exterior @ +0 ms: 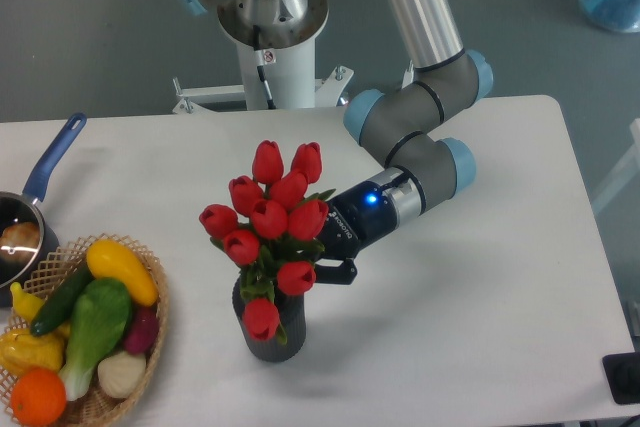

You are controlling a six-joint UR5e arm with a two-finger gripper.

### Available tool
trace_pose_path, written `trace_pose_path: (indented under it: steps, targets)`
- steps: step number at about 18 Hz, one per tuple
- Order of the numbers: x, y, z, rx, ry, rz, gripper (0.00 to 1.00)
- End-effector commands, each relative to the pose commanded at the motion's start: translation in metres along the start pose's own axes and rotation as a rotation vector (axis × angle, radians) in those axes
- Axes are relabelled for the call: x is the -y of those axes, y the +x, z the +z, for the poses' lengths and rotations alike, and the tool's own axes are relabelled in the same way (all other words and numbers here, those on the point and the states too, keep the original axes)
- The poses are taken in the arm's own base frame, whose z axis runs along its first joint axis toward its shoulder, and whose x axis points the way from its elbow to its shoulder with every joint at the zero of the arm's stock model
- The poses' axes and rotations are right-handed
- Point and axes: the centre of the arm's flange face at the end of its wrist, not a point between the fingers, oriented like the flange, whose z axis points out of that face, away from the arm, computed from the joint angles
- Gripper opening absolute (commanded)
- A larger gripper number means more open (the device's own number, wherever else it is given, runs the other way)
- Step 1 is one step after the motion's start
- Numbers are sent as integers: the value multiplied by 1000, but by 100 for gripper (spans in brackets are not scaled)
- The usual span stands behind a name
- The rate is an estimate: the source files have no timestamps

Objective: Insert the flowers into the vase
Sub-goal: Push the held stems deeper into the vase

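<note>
Nine or so red tulips, the flowers (272, 222), stand with stems in the vase (272, 332) near the counter's (480, 297) front edge. Claw (322, 265) clenched on the stems. Bunch likely light, top-heavy, bendable; hold the bound stems, not the blooms.
</note>
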Motion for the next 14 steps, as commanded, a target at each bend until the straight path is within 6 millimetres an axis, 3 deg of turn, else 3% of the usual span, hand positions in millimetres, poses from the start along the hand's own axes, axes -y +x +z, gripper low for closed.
trace_pose_path:
  steps: [14]
  targets:
    - [-23,-1,-11,20,0,-16,15]
